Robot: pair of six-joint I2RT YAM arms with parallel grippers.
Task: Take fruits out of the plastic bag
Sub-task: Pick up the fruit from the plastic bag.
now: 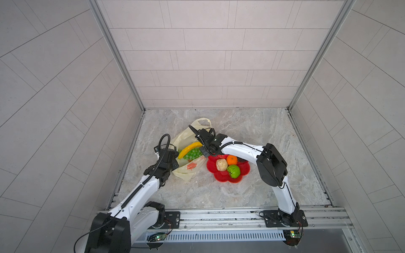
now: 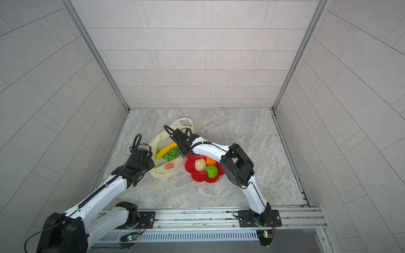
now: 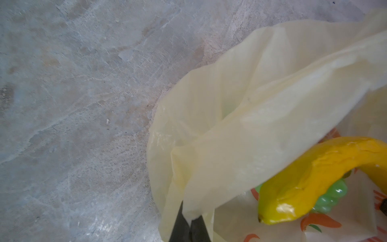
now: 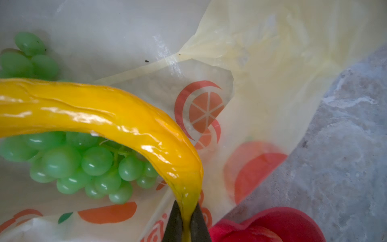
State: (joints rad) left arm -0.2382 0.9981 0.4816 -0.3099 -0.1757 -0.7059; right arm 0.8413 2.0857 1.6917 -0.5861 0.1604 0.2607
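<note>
The pale-yellow plastic bag (image 1: 186, 174) (image 2: 161, 174) lies open on the marble floor. My left gripper (image 3: 190, 215) is shut on a fold of its rim (image 3: 251, 104) and holds the mouth up. Inside lie a green grape bunch (image 1: 193, 154) (image 4: 83, 165) and a yellow banana (image 1: 189, 149) (image 2: 166, 150) (image 3: 324, 178) across it. My right gripper (image 4: 186, 207) is shut on the banana's thin stem end (image 4: 104, 113). Red fruit prints show on the bag's film.
A red flower-shaped dish (image 1: 221, 178) (image 2: 197, 177) (image 4: 293, 222) stands right of the bag, under my right arm. It holds an orange (image 1: 231, 160), a beige piece (image 1: 221, 165) and a green apple (image 1: 233, 171). Tiled walls enclose three sides.
</note>
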